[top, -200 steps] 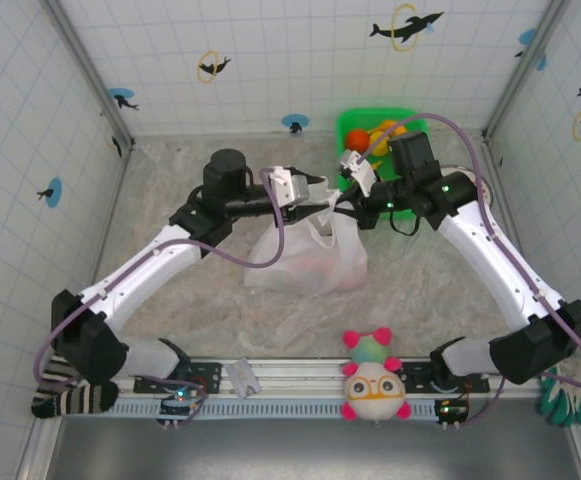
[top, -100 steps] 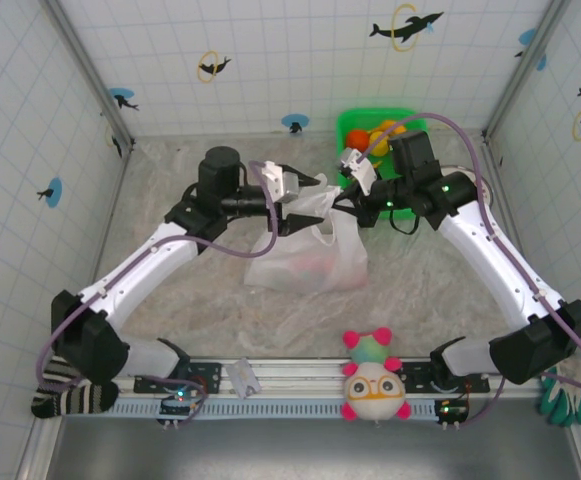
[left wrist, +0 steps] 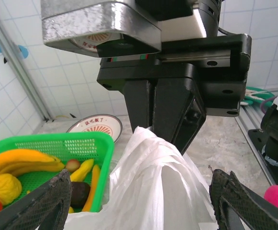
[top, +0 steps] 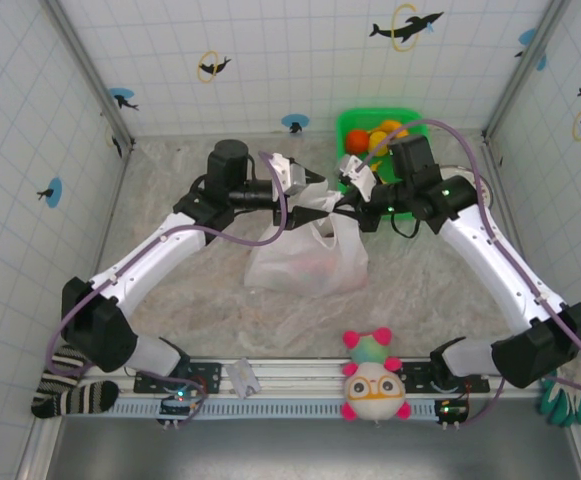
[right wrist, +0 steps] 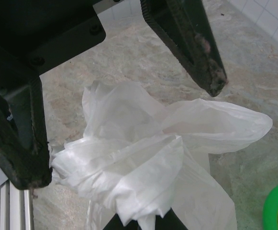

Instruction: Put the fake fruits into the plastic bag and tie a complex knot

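Left gripper [left wrist: 143,173] released; right gripper [left wrist: 163,134] clenches plastic bag [top: 305,260]; fake fruits [left wrist: 19,165] in green basket [left wrist: 57,143].

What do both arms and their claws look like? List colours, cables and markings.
The left arm and right arm have white links, black joints and a looping purple cable each; a green light glows on the right. The left claw and right claw have pale bodies and black fingers with rough tips.
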